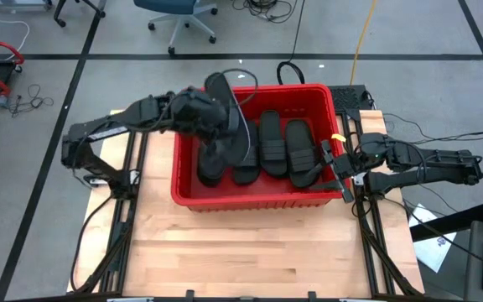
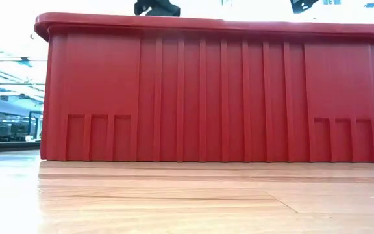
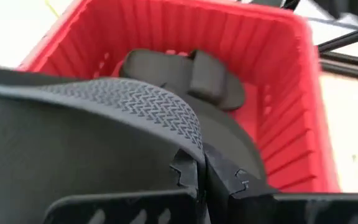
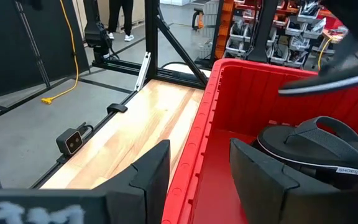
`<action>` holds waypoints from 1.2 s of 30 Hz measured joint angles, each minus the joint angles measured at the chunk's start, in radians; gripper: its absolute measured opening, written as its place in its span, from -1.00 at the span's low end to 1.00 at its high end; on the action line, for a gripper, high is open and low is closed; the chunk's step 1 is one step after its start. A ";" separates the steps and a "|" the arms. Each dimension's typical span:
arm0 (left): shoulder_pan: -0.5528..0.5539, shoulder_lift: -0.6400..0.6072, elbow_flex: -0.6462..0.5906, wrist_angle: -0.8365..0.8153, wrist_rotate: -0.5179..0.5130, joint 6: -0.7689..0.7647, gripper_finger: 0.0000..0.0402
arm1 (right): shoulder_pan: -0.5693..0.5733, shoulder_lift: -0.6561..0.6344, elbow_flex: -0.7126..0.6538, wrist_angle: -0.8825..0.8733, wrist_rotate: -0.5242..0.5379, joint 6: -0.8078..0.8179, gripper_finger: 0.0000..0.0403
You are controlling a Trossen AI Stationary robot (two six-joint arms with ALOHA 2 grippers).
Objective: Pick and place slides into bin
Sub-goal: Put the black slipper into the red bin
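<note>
Slides [image 1: 273, 144] (black rubber), ribbed straps, red bin [image 1: 250, 198]

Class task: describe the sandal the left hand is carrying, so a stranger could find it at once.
Start at the red bin on the wooden table. At its far-left corner, the left hand holds one black flip-flop. Unlike the sandals lying in the bin, it sticks out past the rim.
</note>
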 joint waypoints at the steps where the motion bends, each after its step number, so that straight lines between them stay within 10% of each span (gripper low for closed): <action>1: 0.020 0.012 0.000 0.000 0.013 0.010 -1.00 | 0.000 0.000 0.000 0.000 0.000 0.000 -0.22; 18: 0.095 0.330 -0.001 0.038 0.209 0.126 -1.00 | 0.000 0.000 0.000 -0.002 0.000 0.000 -0.22; 36: 0.142 0.430 -0.004 0.034 0.170 0.028 -0.95 | 0.000 0.000 0.000 -0.007 0.000 -0.004 -0.22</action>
